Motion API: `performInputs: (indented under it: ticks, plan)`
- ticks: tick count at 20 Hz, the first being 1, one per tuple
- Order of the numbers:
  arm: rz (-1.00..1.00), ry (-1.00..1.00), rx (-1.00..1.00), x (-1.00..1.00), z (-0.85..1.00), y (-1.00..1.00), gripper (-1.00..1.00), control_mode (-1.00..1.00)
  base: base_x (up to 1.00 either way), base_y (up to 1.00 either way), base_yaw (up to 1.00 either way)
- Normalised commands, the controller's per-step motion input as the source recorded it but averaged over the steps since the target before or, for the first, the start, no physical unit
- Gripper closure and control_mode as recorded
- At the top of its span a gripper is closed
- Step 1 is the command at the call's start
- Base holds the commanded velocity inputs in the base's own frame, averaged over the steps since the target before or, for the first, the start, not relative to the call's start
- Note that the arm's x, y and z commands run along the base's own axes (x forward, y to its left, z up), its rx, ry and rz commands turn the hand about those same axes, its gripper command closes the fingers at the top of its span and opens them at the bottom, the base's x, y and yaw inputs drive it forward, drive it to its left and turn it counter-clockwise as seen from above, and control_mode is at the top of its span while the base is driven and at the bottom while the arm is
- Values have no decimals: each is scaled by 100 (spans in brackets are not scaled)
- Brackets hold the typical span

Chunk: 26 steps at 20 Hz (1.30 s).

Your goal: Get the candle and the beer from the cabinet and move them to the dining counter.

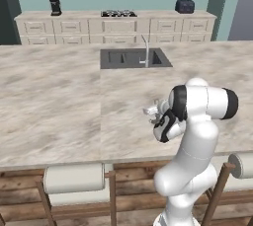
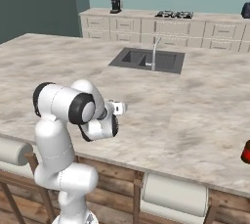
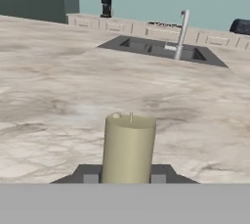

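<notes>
Candle upright btwn pincer tips; right base: red obj at edge.

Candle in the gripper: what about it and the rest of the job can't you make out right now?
- Candle: hand view, holder and base cut off by the bottom edge.
- Gripper: left base view, candle hidden behind the arm's wrist; too small in the right base view.
- Red object on the dining counter: right base view, cropped by the right edge, can't confirm it's the beer.
</notes>
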Motion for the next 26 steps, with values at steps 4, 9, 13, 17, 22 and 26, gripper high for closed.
performInputs:
  ticks: [4, 9, 13, 17, 22, 26]
  plan:
    - [0, -7, 0, 0, 0, 0, 100, -100, 0, 0, 0]
    - [0, -15, 0, -7, -4, 0, 100, -100, 0, 0, 0]
    - [0, -13, 0, -1, -23, 0, 100, -100, 0, 0, 0]
    - [0, -12, 0, 0, -37, 0, 100, -100, 0, 0, 0]
    - [0, -11, 1, 0, -42, 0, 100, -100, 0, 0, 0]
    - [0, -4, 2, 0, -32, 0, 100, -100, 0, 0, 0]
